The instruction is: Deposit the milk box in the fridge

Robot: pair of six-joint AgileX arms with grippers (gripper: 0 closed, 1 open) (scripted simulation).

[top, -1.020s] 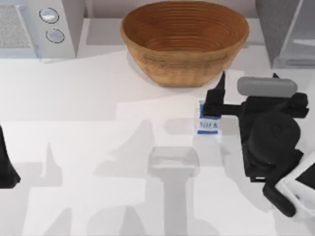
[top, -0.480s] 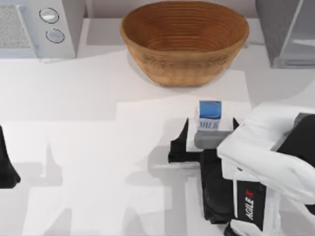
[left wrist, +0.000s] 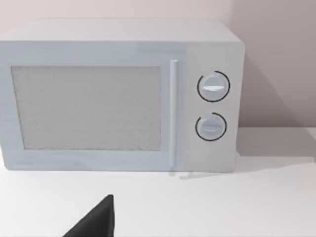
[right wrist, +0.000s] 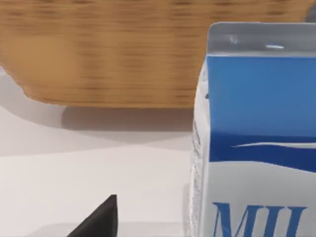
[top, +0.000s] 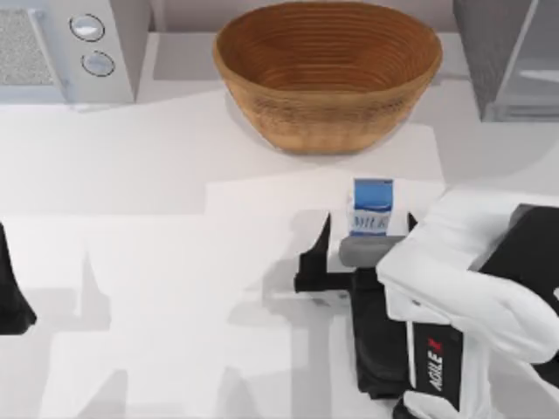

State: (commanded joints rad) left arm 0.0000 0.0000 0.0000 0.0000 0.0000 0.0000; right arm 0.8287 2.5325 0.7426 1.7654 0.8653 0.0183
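Seen from above, a white table holds a small upright milk box with a blue top and blue "MILK" lettering, standing right of centre, near the front of a large wicker basket but apart from it. The AgileX right arm reaches in from the lower right, and the right gripper sits low just in front of the carton, its black fingers spread wide and holding nothing. From the right wrist, the carton looms close with the basket behind. The dark-grey fridge stands at the far right corner. A light-grey microwave with two round knobs occupies the far left corner. The left gripper rests at the table's left edge; whether its fingers are open cannot be told.
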